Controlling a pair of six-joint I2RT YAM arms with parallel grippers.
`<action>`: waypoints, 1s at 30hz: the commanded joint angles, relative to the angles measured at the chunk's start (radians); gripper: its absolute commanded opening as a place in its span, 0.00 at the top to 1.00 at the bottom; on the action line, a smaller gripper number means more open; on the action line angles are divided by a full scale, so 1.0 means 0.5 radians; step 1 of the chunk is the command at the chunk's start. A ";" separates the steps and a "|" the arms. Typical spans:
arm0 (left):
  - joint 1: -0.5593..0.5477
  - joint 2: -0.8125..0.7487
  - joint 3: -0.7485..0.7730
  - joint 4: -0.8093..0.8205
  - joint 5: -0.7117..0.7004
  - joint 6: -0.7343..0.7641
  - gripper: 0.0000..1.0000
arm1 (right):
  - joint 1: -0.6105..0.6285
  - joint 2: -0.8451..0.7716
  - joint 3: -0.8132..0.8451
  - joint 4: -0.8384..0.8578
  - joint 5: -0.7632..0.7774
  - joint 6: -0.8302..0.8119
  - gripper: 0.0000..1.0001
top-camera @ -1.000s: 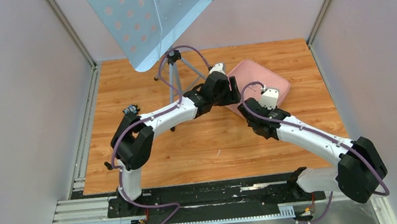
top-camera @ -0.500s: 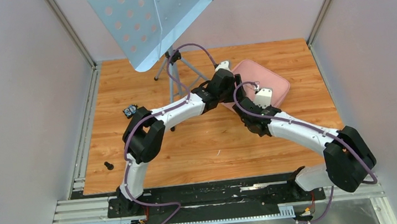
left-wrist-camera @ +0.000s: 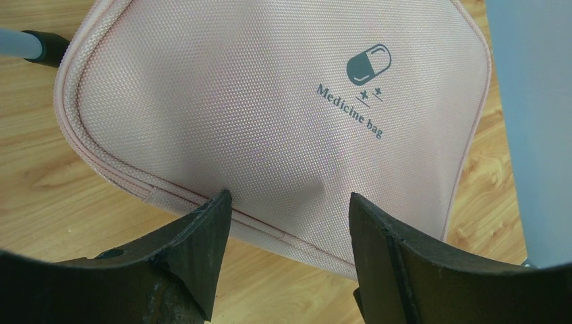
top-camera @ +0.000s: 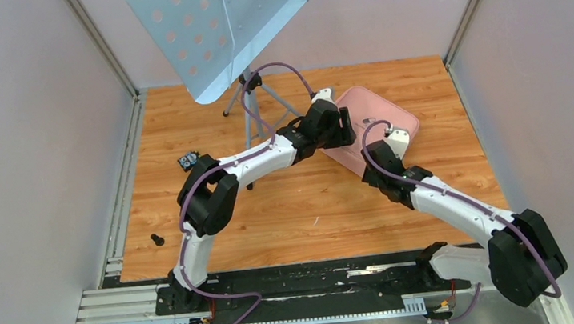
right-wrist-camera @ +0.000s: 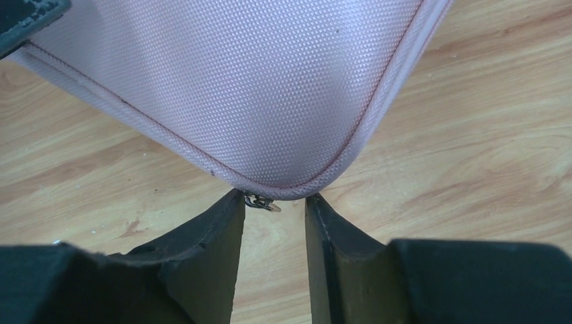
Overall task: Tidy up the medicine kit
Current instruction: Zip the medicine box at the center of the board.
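Observation:
The medicine kit (top-camera: 385,111) is a pink soft case lying zipped shut on the wooden table, pill logo up. The left wrist view shows its lid (left-wrist-camera: 270,101) printed "Medicine bag". My left gripper (top-camera: 342,129) is open, its fingertips (left-wrist-camera: 217,206) over the kit's near-left edge with nothing between them. My right gripper (top-camera: 376,155) stands at the kit's near rounded corner (right-wrist-camera: 297,182), jaws partly open. A small metal zipper pull (right-wrist-camera: 264,202) sticks out from that corner beside the left fingertip, not pinched.
A blue-grey perforated music stand (top-camera: 221,24) leans over the back left, its tripod legs (top-camera: 251,117) just left of the kit. One leg's foot (left-wrist-camera: 47,47) lies close to the kit. Two small black items (top-camera: 188,160) (top-camera: 157,240) lie on the left. Walls close both sides.
The left arm reached farther toward the kit, then held still. The right arm moved only slightly, its gripper staying near the kit's near corner.

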 commanded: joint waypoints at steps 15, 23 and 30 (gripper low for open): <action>-0.002 0.029 0.019 -0.061 0.008 0.027 0.28 | -0.076 -0.190 -0.175 0.312 -0.191 -0.100 0.88; 0.000 -0.001 -0.020 -0.079 -0.027 0.038 0.28 | -0.113 -0.229 -0.180 0.269 -0.109 -0.124 1.00; 0.012 0.005 -0.027 -0.103 -0.023 0.053 0.27 | -0.138 -0.296 -0.136 0.122 -0.014 -0.107 1.00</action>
